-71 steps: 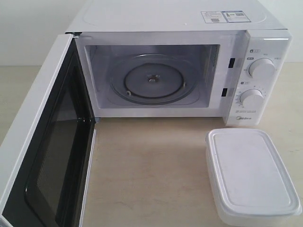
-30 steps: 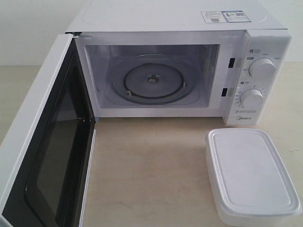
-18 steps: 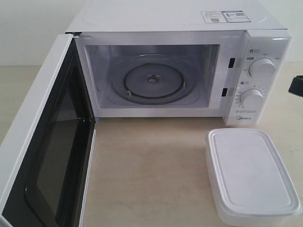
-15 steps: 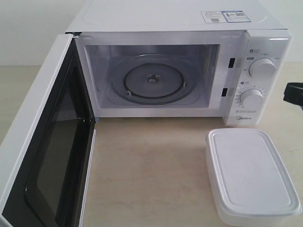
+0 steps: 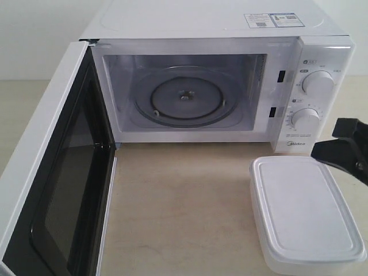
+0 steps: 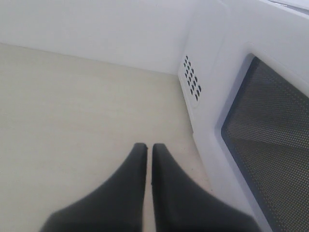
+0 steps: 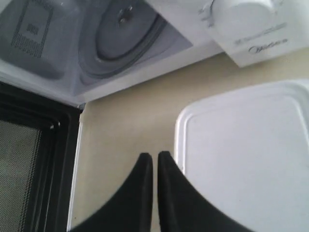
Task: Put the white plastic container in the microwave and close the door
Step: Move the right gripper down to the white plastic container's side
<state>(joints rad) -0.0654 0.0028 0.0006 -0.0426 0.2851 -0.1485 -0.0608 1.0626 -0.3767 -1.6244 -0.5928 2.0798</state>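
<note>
The white plastic container [image 5: 306,213] lies lidded on the table at the front right, and shows again [image 7: 246,159] in the right wrist view. The microwave [image 5: 218,75] stands behind it, its door [image 5: 52,172] swung wide open to the left, the glass turntable [image 5: 184,96] bare. My right gripper [image 5: 322,150] comes in from the right edge just above the container's far right corner; its black fingers [image 7: 154,155] are shut and hold nothing. My left gripper [image 6: 147,146] is shut and empty, beside the door's outer face [image 6: 270,145]; it does not show in the exterior view.
Two round knobs [image 5: 317,82] and the Midea logo sit on the microwave's right panel. A sticker [image 5: 273,19] lies on its top. Beige tabletop [image 5: 178,201] stretches between the open door and the container.
My right gripper has come in from the right edge, moving down and leftward to just above the container's far corner. Container, microwave and door have not moved.
</note>
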